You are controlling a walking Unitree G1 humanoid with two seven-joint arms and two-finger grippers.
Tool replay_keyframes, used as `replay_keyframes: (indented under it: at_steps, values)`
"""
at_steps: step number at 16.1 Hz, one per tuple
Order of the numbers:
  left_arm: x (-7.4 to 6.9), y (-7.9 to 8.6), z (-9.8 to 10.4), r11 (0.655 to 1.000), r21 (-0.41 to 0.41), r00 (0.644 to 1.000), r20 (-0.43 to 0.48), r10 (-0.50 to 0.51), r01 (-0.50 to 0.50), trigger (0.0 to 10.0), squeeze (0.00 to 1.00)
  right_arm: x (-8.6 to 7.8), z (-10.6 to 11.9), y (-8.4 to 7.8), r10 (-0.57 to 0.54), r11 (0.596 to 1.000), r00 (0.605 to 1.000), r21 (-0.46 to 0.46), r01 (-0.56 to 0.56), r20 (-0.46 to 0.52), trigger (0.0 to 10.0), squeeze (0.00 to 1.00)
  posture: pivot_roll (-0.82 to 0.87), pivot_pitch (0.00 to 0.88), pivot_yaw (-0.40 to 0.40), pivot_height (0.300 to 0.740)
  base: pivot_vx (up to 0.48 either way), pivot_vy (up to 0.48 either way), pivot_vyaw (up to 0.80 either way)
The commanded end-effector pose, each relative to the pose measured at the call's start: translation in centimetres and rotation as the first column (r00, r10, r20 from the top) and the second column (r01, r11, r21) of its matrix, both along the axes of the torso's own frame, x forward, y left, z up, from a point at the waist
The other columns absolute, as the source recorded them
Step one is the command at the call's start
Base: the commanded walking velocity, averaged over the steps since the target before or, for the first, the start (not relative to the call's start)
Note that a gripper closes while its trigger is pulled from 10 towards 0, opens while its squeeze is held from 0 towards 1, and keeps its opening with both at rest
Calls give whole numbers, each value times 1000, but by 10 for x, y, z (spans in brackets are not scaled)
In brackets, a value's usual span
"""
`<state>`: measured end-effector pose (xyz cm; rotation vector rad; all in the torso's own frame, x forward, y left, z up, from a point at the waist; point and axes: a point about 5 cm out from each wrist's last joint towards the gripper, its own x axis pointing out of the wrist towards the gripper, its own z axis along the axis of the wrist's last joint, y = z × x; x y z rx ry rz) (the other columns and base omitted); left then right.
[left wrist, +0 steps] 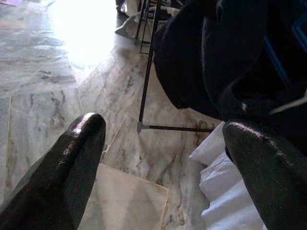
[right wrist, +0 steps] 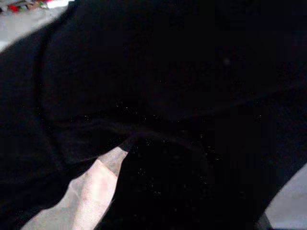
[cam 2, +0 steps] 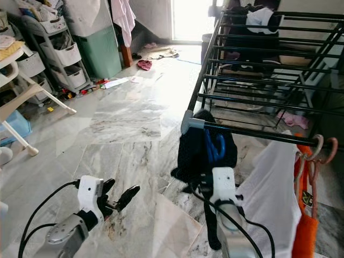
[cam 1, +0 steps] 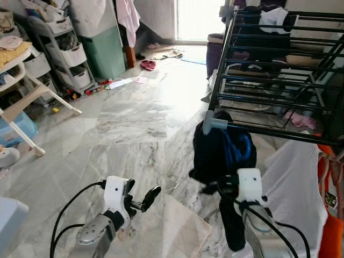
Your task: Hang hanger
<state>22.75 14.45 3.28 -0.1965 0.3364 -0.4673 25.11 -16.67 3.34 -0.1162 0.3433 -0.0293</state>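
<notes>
I've got the black drying rack (cam 1: 279,70) filling my one to three o'clock. By its near corner, at one o'clock, is the dark garment (cam 1: 215,156) on a blue hanger (cam 1: 236,148). The cloth looks soft and droopy, the hanger light and stiff; I'd grip the hanger's neck. My right gripper (cam 1: 228,185) is buried in fabric, so I cannot tell its state. My left gripper (cam 1: 142,199) is spread wide, empty.

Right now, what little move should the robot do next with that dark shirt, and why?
Probably lift the right gripper slightly to settle the blue hanger on the rack's front bar. The dark garment bunches at the corner; whether the hook has caught is hidden. The left gripper is open, apart.
</notes>
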Motion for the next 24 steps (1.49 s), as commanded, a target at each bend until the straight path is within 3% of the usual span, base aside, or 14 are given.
replay_keyframes:
  at_steps: [1, 4, 5, 11, 19, 21, 24]
  values:
    - [1, 3, 0, 1000, 13, 1000, -2, 3, -3, 10000, 0, 5, 17, -1, 1, 1000, 996, -4, -1, 90, 10000, 0, -154, 0, 58, 740, 0, 0, 0]
    - [2, 1, 0, 1000, 4, 1000, -3, -1, 1, 10000, 0, -5, 14, -3, 13, 1000, 996, -18, -11, 92, 10000, 0, -154, 0, 62, 740, 0, 0, 0]
    - [2, 0, 0, 1000, 4, 1000, -4, -16, 16, 10000, 0, -9, 25, -2, 62, 996, 981, -81, -48, 181, 10000, 0, -161, 0, 67, 740, 0, 0, 0]
    - [5, 3, -4, 999, 16, 999, -10, -32, 32, 10000, 0, 4, 44, 7, 49, 998, 964, -40, -40, 262, 10000, 0, -160, 0, 71, 740, 0, 0, 0]
    - [7, 2, -15, 999, 15, 999, -18, -36, 36, 10000, 0, 47, 50, 24, 29, 997, 981, 65, -42, 193, 10000, 0, -158, 0, 72, 740, 0, 0, 0]
    - [7, 3, -22, 999, 20, 999, -26, -39, 39, 10000, 0, 57, 41, 30, 2, 996, 994, 92, -13, 109, 10000, 0, -151, 0, 70, 740, 0, 0, 0]
    - [7, 4, -26, 999, 21, 999, -28, -38, 39, 10000, 0, 65, 39, 33, -27, 994, 998, 105, 21, 58, 10000, 0, -147, 0, 66, 740, 0, 0, 0]
